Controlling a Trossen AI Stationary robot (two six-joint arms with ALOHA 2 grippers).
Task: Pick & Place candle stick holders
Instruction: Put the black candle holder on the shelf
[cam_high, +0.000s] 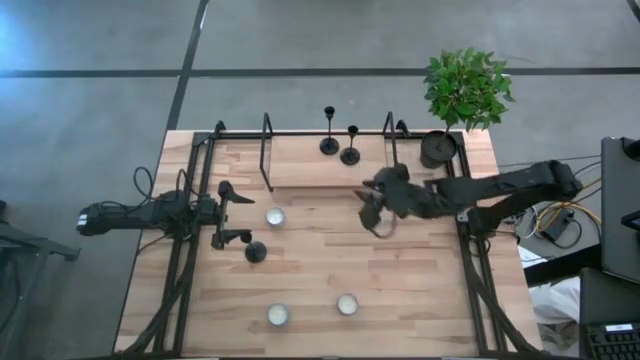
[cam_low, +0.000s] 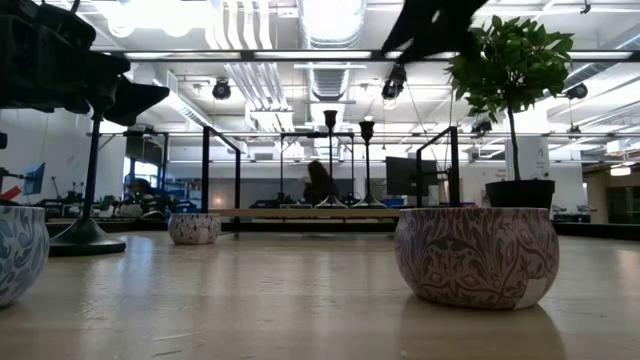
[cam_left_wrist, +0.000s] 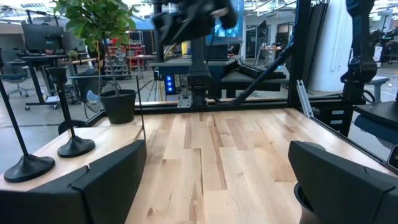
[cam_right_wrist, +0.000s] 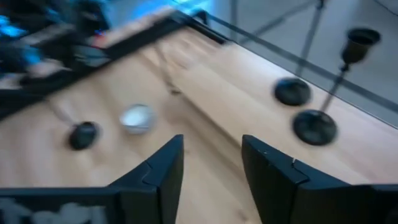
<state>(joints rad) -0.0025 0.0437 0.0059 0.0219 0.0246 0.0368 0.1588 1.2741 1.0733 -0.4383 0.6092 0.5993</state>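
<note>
Progress: two candle stick holders (cam_high: 340, 140) standing at twelve o'clock on the surface (cam_high: 320, 270), third (cam_high: 256, 251) waiting at nine | right gripper (cam_high: 378, 222) hovering mid-surface, fingers parted, nothing between them | left gripper (cam_high: 234, 214) idling spread beside the third | one seemingly left.

Wooden table (cam_high: 400, 290) and what stands on it

Two candle holders (cam_high: 340, 135) stand near the far edge, a third (cam_high: 256, 251) at the left; three small patterned bowls (cam_high: 347, 304) sit spread about, and a potted plant (cam_high: 440, 148) occupies the far right corner.
</note>
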